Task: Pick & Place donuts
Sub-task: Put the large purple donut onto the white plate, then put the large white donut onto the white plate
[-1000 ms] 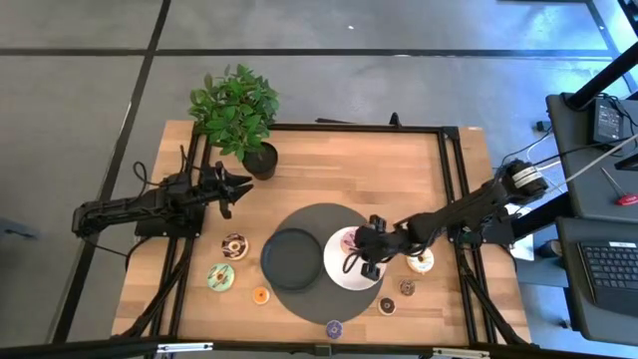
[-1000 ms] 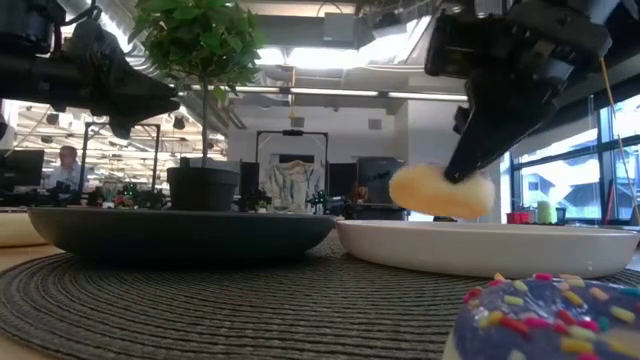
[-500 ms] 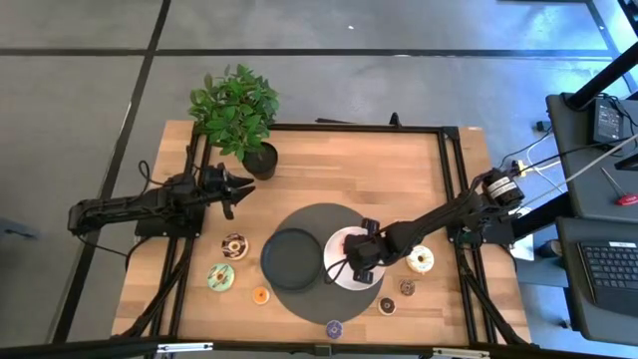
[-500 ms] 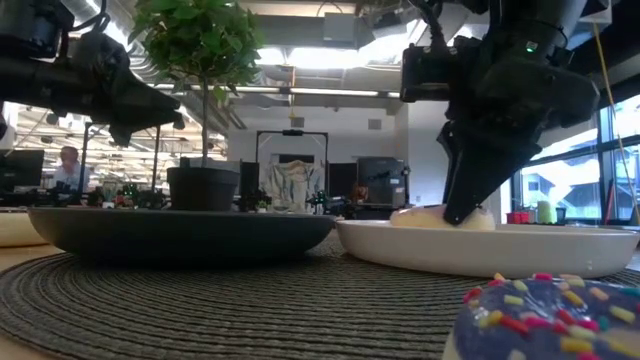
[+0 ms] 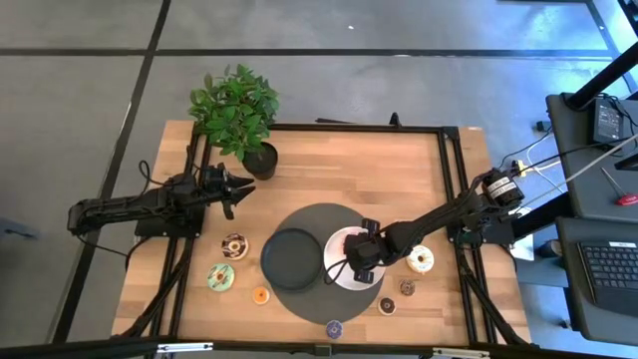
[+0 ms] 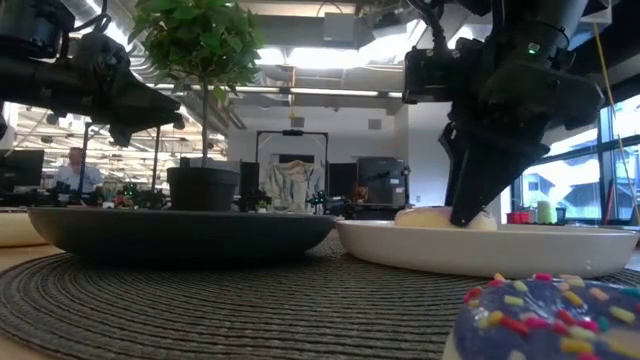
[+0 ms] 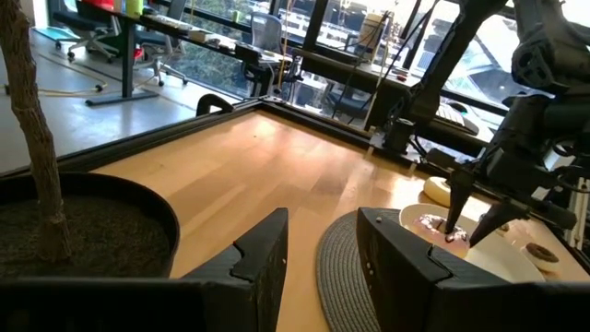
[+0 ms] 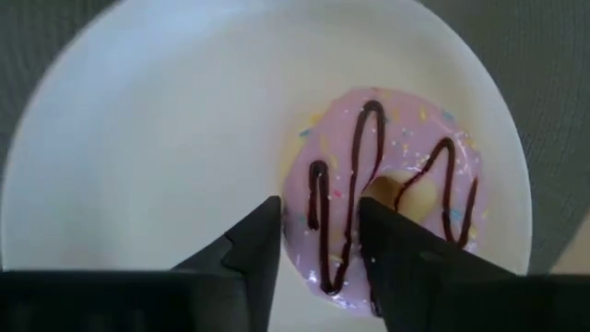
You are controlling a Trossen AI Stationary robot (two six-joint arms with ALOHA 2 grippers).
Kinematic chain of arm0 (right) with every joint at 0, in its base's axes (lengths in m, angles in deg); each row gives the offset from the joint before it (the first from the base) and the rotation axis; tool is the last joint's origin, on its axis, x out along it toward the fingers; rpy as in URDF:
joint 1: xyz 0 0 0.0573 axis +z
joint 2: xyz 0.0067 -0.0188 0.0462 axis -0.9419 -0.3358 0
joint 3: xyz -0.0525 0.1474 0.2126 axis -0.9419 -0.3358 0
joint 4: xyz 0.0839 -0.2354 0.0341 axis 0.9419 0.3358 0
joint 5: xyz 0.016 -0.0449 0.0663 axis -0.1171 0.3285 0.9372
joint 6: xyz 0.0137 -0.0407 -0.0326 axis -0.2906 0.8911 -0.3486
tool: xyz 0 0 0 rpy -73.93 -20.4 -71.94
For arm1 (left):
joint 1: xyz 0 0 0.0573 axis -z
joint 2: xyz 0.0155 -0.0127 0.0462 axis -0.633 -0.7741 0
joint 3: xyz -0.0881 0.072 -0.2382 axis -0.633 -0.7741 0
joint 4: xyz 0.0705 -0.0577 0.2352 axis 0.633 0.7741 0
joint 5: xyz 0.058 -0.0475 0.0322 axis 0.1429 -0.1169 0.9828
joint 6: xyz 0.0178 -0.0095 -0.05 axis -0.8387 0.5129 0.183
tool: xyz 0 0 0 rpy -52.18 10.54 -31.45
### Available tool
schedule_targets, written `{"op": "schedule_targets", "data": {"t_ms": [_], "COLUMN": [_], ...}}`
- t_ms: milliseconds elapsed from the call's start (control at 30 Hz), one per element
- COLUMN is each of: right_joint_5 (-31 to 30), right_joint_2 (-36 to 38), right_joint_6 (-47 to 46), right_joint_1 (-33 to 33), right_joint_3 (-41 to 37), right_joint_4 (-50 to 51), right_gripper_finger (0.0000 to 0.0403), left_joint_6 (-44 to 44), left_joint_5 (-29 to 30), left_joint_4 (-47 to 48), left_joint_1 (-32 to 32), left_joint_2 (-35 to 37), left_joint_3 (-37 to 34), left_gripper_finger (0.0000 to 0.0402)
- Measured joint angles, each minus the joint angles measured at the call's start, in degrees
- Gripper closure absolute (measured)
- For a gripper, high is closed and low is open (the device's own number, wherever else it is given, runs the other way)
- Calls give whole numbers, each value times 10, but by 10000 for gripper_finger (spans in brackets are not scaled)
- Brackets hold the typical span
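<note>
The pink donut (image 8: 387, 189) with chocolate stripes lies flat on the white plate (image 5: 337, 276), and my right gripper (image 8: 320, 207) is down on it, opening around its ring. On the wood lie the chocolate donut (image 5: 234, 245), green donut (image 5: 220, 277), orange mini (image 5: 261, 295), white donut (image 5: 421, 260) and two brown minis (image 5: 387, 305). The purple mini (image 6: 540, 315) sits at the mat's near edge. My left gripper (image 5: 237, 186) hovers open by the plant pot, touching nothing. My right gripper is letting go of the pink donut's ring, with one side (image 8: 318, 198) still between its two fingers. The fingers (image 6: 468, 195) come from above, pointing down. The donut lies flat with its underside on the white plate (image 6: 480, 245).
A dark grey plate (image 5: 291, 259) sits beside the white one on a round dark placemat (image 5: 329, 214). A potted plant (image 5: 239, 110) stands at the far left corner. Black rails (image 5: 454, 189) run along the table's sides. Bare wood lies between the mat and the far edge.
My right gripper has come down toward the white plate with the pink donut. The donut was lifted clear of the plate a second ago and now rests on it. Over the last half second the gripper has kept nearly still.
</note>
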State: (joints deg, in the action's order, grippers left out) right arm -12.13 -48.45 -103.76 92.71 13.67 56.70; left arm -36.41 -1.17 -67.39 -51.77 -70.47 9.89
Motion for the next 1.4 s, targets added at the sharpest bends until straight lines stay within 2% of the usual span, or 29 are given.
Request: {"op": "schedule_targets", "data": {"t_ms": [267, 567, 633, 733, 1033, 1267, 1400], "right_joint_5": [-18, -16, 8, 36, 30, 35, 70], "right_joint_2": [31, 75, 95, 125, 170, 170, 170], "right_joint_6": [-2, -18, -47, -135, -527, -653, -714], "right_joint_1": [0, 3, 10, 29, 123, 174, 191], "right_joint_3": [0, 0, 0, 0, 0, -25, -60], "right_joint_4": [21, 34, 48, 93, 346, 367, 369], "right_gripper_finger": [215, 218, 218, 219, 219, 219, 219], "left_joint_6": [0, 0, 0, 0, 0, 0, 0], "left_joint_5": [0, 0, 0, 0, 0, 0, -1], "left_joint_4": [0, 0, 0, 0, 0, 0, 0], "left_joint_1": [0, 0, 0, 0, 0, 0, 0], "left_joint_2": [0, 0, 0, 0, 0, 0, 0], "left_joint_3": [0, 0, 0, 0, 0, 0, 0], "left_gripper_finger": [274, 274, 274, 274, 274, 274, 274]}}
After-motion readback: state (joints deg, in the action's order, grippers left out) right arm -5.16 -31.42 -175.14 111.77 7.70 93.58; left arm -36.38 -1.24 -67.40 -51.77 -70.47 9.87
